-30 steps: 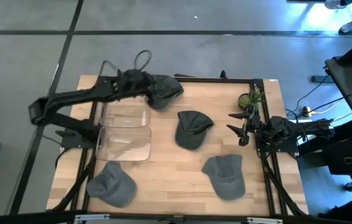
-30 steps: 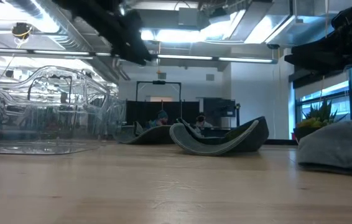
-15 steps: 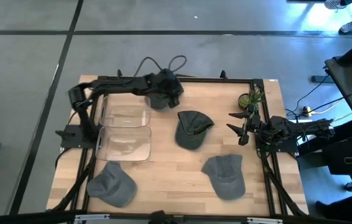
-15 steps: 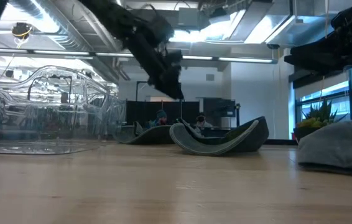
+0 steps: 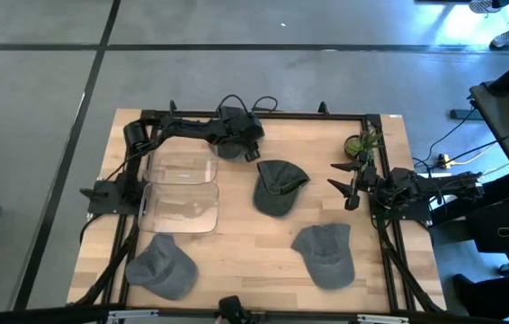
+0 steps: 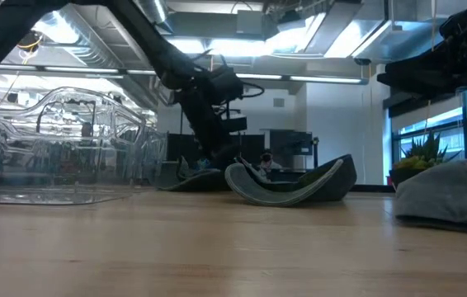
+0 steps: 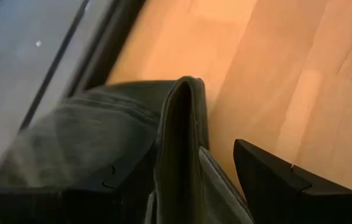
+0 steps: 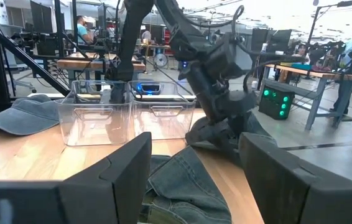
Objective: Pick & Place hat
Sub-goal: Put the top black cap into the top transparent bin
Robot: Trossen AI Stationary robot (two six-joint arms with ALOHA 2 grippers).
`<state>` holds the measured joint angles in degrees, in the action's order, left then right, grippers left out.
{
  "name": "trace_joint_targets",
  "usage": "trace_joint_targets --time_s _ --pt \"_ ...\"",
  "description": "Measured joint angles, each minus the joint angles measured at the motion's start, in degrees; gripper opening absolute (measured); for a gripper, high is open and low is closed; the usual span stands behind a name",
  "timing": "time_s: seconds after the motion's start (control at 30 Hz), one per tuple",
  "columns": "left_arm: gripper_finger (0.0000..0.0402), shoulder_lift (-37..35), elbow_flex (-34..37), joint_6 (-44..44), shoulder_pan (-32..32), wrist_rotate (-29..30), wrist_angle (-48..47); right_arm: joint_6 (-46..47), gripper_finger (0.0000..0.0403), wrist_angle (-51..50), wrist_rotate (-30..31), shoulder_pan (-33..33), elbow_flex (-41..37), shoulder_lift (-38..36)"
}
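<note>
- A pale wooden table (image 5: 236,252) within a black frame is recorded, on a grey floor; two clear plastic bins (image 5: 180,187) stand at its left side.
- Four grey-green fabric caps are noted: one at the far edge (image 5: 227,144), one at centre (image 5: 277,186), one near right (image 5: 325,254), one near left (image 5: 161,266).
- Since half a second ago, the left arm has been lowered from above the far-edge cap; the left gripper (image 5: 239,137) is now down on it. No grasp is judged to be in hand, with no lift yet made.
- In the left wrist view, the folded brim of that cap (image 7: 185,149) stands between the two dark fingers (image 7: 275,180), which are spread apart; contact appears likely but cannot be confirmed.
- The cap is seen as soft, creased cloth, lying on the wood beside the table's far rail.
- The right gripper (image 5: 352,184) is unchanged, waiting at the right edge with fingers parted, nothing held.
</note>
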<state>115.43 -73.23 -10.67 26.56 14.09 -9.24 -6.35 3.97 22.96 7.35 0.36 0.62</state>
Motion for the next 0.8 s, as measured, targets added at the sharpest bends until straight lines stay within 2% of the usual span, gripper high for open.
trace_joint_targets --time_s 0.1,0.2,0.37,0.5,0.53,0.7,0.8 --pt "0.0209 0.29 -0.02 0.33 0.07 0.31 0.03 -0.02 0.0243 0.0 0.0 0.0 0.0 0.0" --pt "0.0182 0.29 0.0 0.43 -0.28 2.81 0.05 -0.17 0.0243 0.0 0.0 0.0 0.0 0.0" --pt "0.0103 0.29 0.0 0.43 -0.37 8.38 -0.91 -0.17 0.0243 0.0 0.0 0.0 0.0 0.0" --pt "0.0026 -0.06 0.01 0.43 -0.32 8.0 -1.5 -0.17 0.0243 0.02 0.0 0.0 0.0 0.0" --pt "0.0017 -0.28 0.02 0.43 -0.43 7.49 -1.55 -0.17 0.0243 0.02 0.0 0.0 0.0 0.0" --pt "0.0013 -2.55 -1.6 0.39 -1.4 5.36 -3.53 -0.17 0.0243 0.0 -0.05 0.0 0.0 0.02" --pt "0.0009 -6.51 -2.05 -0.89 -2.12 4.86 -4.32 -0.11 0.0243 0.02 -0.02 0.0 0.0 0.02"
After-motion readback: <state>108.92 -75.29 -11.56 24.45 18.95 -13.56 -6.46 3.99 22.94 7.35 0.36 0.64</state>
